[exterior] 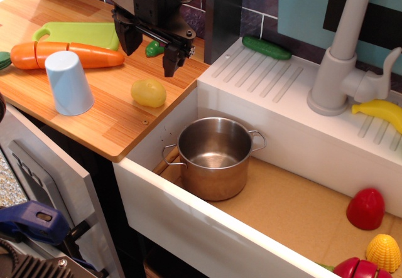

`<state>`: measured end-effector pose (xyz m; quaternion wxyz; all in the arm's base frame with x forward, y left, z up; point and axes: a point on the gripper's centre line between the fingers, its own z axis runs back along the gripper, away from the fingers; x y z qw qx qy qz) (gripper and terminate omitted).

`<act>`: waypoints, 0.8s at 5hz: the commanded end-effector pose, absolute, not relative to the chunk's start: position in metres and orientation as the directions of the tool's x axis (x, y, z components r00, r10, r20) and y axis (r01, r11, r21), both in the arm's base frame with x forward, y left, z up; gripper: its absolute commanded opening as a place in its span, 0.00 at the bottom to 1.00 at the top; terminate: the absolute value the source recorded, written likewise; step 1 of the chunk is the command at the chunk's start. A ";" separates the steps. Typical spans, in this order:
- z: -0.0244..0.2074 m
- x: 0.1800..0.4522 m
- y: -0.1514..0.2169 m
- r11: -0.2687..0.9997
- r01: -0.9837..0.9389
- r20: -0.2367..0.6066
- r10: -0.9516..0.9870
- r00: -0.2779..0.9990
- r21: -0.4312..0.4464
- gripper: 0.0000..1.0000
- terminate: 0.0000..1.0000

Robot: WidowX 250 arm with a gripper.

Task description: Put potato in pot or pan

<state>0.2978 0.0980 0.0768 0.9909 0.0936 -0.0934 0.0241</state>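
The potato point(149, 93) is a small pale-yellow oval lying on the wooden counter point(107, 112) near its right edge. The steel pot point(213, 157) stands upright and empty in the sink basin point(295, 196), below and right of the potato. My black gripper point(149, 53) hangs open just above and behind the potato, its two fingers spread, holding nothing.
An upturned blue cup point(68, 82) stands left of the potato. An orange carrot point(66, 54) and a green cutting board point(80, 33) lie behind it. A cucumber point(266, 48), grey faucet point(348, 58) and banana point(380, 112) are on the drainboard. Red and ridged yellow pieces point(383, 251) lie in the sink.
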 end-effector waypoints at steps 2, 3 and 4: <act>0.067 0.297 0.103 0.983 -0.068 0.201 0.033 0.979 0.169 1.00 0.00; 0.057 0.296 0.107 0.985 -0.075 0.203 0.042 0.978 0.155 1.00 0.00; 0.047 0.296 0.112 0.987 -0.073 0.206 0.043 0.978 0.141 1.00 0.00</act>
